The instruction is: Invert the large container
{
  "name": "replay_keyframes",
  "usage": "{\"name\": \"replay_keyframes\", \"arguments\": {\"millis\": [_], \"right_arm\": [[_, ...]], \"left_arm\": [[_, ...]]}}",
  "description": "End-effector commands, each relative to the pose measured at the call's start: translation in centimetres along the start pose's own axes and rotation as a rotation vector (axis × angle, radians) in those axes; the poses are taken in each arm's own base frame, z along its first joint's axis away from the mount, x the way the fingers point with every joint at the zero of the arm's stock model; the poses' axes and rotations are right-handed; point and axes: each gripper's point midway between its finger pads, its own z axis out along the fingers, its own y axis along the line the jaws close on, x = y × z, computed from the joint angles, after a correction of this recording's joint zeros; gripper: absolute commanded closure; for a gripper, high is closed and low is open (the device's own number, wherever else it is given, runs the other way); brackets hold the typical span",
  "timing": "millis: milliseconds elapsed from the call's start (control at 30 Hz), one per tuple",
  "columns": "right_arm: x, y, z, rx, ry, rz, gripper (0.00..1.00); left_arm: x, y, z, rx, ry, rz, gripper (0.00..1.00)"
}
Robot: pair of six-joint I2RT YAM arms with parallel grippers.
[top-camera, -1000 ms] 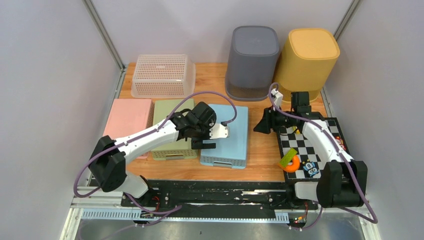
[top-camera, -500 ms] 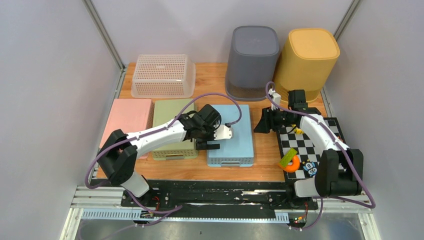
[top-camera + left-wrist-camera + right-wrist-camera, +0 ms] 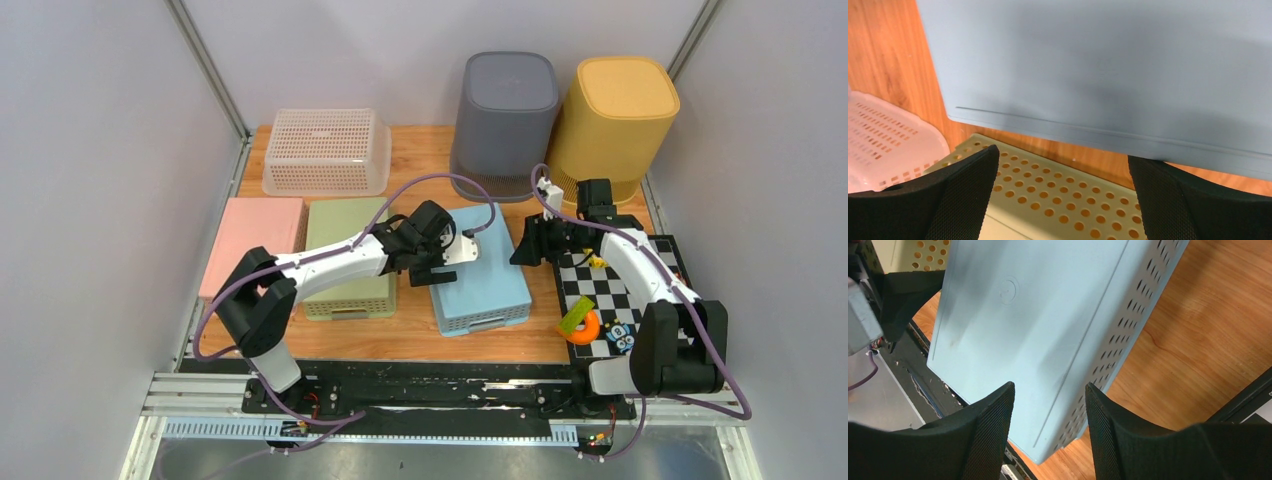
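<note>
My left gripper (image 3: 440, 272) and right gripper (image 3: 520, 248) stood released at the blue container (image 3: 485, 292). Advised gripping opposite walls squarely

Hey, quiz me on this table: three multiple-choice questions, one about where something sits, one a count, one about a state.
1. The green basket lies:
A) between the pink basket and the blue basket
B) left of the pink one
C) right of the blue one

2. Tall bins standing at the back:
A) one
B) two
C) three

3. The left fingers are:
A) shut on the blue basket
B) shut on nothing
C) open

Answers:
1 A, since pink is on its left and blue on its right.
2 B, a grey bin and a yellow bin.
3 C, as the left wrist view shows them wide apart, gripping nothing.
</note>
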Motion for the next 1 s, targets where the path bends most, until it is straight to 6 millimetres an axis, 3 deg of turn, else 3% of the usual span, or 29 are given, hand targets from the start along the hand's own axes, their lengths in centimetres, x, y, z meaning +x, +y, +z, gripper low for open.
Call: {"name": "replay_keyframes", "arguments": {"millis": [0, 367, 567, 767, 967], "right_arm": [[0.6, 0.5, 0.1, -0.01, 0.024, -0.017, 0.43], [1.6, 0.6, 0.8, -0.052, 0.063, 0.022, 0.43], [1.6, 1.0, 0.7, -0.07, 0.064, 0.021, 0.43], [-0.4, -0.8, -1.5, 0.092, -0.028, -0.029, 0.43], [0.3, -2.0, -1.7, 0.121, -0.029, 0.008, 0.43]], "left_arm": [[-1.3, 2.9, 0.9, -0.136, -0.004, -0.024, 0.0], [-0.6, 6.5, 1.9, -0.329, 0.077, -0.038, 0.0], [-0.4, 7.5, 2.6, -0.379, 0.112, -0.059, 0.0], [-0.5, 8.2, 3.4, -0.397, 0.129, -0.086, 0.0], [-0.6, 9.3, 3.9, -0.405, 0.135, -0.137, 0.0]]}}
